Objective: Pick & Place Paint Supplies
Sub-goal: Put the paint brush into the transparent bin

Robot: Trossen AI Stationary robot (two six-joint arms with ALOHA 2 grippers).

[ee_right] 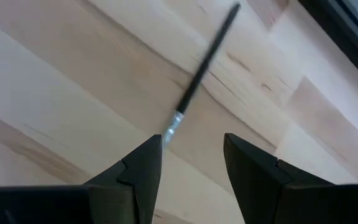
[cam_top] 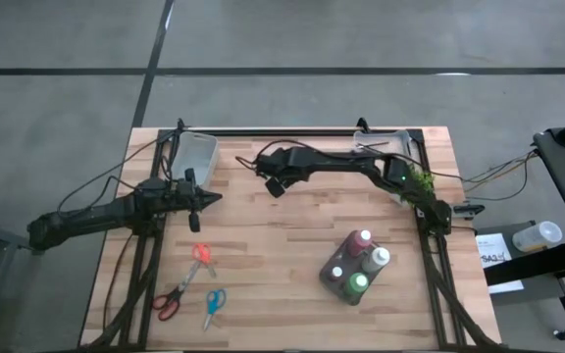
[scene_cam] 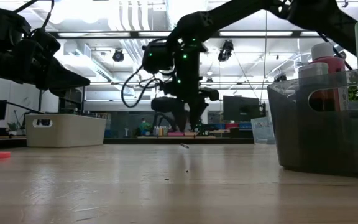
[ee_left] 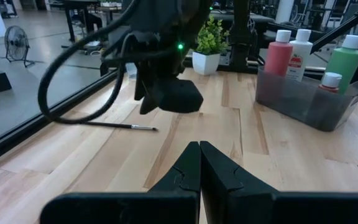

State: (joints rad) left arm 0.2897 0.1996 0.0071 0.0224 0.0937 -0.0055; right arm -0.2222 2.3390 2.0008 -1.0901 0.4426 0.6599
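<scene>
We see the right gripper (ee_right: 191, 158) reaching over the far middle of the bench (cam_top: 263, 255), its jaws spread apart and empty, hanging just above a thin dark paintbrush (ee_right: 202, 68) that lies flat on the wood; the brush's metal ferrule sits right beside one jaw. The left gripper (ee_left: 199, 163) waits over the left side of the bench, jaws clenched on nothing. We find the paint bottles (cam_top: 361, 260) standing upright together in a grey bin (ee_left: 303, 102) at the near right. Three pairs of scissors (cam_top: 189, 284) lie at the near left.
</scene>
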